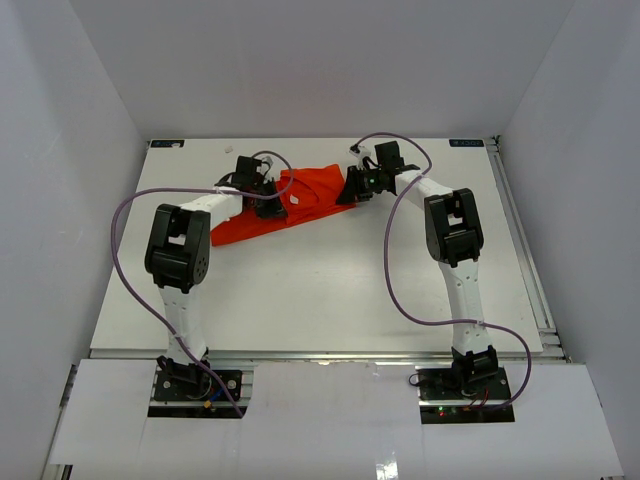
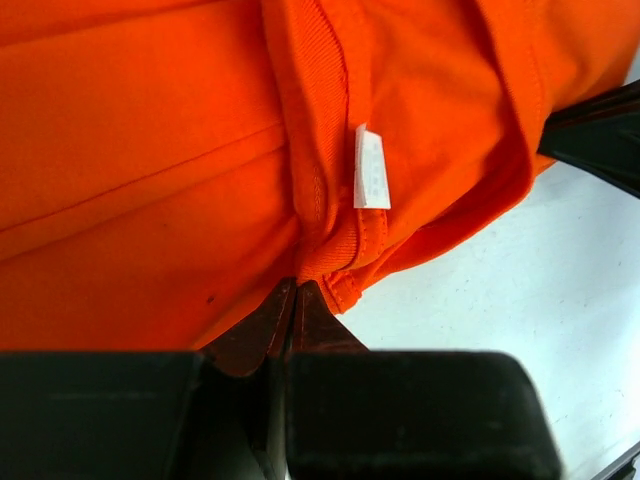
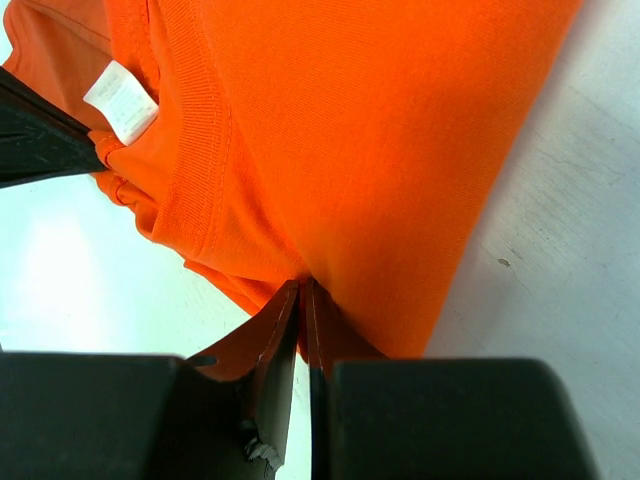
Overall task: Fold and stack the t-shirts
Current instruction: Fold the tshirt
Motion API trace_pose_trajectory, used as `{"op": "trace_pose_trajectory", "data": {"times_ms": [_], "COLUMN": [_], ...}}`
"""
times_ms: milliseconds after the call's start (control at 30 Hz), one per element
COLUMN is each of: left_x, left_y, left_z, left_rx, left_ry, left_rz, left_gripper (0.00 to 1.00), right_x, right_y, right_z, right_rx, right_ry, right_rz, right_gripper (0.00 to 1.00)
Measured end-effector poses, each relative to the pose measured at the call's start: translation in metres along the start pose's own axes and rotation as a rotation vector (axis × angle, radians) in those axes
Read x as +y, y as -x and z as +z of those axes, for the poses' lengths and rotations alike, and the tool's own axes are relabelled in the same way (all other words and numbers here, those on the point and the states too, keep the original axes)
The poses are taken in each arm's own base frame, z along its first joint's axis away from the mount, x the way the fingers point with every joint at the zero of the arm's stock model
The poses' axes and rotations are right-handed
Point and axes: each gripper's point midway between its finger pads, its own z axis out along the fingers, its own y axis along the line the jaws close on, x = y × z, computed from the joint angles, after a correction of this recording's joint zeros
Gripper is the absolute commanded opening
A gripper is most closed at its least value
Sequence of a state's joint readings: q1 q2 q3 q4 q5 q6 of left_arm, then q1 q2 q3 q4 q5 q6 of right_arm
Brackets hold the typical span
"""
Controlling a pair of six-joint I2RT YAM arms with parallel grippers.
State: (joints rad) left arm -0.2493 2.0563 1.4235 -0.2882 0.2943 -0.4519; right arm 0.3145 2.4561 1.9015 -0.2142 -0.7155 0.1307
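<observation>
- The table (image 1: 330, 300) is carrying the t-shirt (image 1: 305, 195), which is lying bunched at its far side.
- The left pincer (image 2: 294, 290) is pinching cloth near the collar (image 2: 318, 120), jaws closed tight.
- The right pincer (image 3: 302, 288) is gripping the opposite fold likewise, probably for spreading it flat.
- The white label (image 2: 371, 168) is showing beside the collar.

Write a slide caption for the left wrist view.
Left gripper, jaws shut on the orange t-shirt near its collar; white tag visible, table beyond.
</observation>
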Motion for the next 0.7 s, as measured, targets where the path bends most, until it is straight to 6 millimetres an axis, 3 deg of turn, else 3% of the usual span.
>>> {"op": "trace_pose_trajectory", "data": {"times_ms": [167,233,267,433,567,700], "left_x": [0.004,0.004,0.005,0.010,0.004,0.000], "left_y": [-0.004,-0.005,-0.006,-0.008,0.011,0.044], "left_z": [0.001,0.001,0.001,-0.001,-0.021,-0.065], "left_rx": [0.010,0.010,0.012,0.014,-0.041,-0.150], "left_ry": [0.008,0.009,0.010,0.023,0.018,0.003], "left_rz": [-0.006,-0.007,-0.007,-0.041,-0.066,-0.100], "left_gripper": [0.10,0.18,0.29,0.65,0.75,0.84], "right_x": [0.000,0.000,0.000,0.001,0.001,0.001], "right_y": [0.000,0.001,0.001,0.001,0.000,0.000], "right_z": [0.000,0.000,0.000,0.000,0.000,0.000], "right_rx": [-0.001,-0.001,-0.001,0.000,0.001,0.002], "right_ry": [-0.003,-0.005,-0.005,-0.003,-0.002,-0.002], "right_rz": [-0.001,-0.003,-0.004,-0.009,-0.015,-0.022], "right_gripper": [0.14,0.15,0.16,0.19,0.19,0.19]}}
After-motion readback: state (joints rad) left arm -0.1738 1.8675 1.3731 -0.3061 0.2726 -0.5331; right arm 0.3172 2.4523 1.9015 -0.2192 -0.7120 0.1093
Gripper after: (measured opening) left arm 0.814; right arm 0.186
